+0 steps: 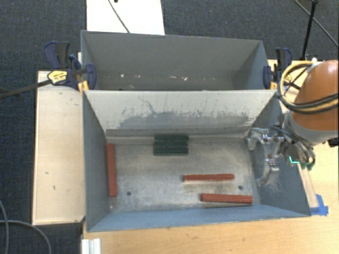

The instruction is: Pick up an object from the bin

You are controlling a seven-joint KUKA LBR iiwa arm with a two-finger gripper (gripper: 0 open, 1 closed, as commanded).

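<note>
- Claw (267, 165): low at the right wall of the bin (175, 62); apart or together, cannot tell.
- Upper red bar (208, 178), lower red bar (226, 198): nearest, lying flat to its left.
- Dark green block (170, 145): near the back wall.
- Left red bar (111, 170): along the left wall.
</note>
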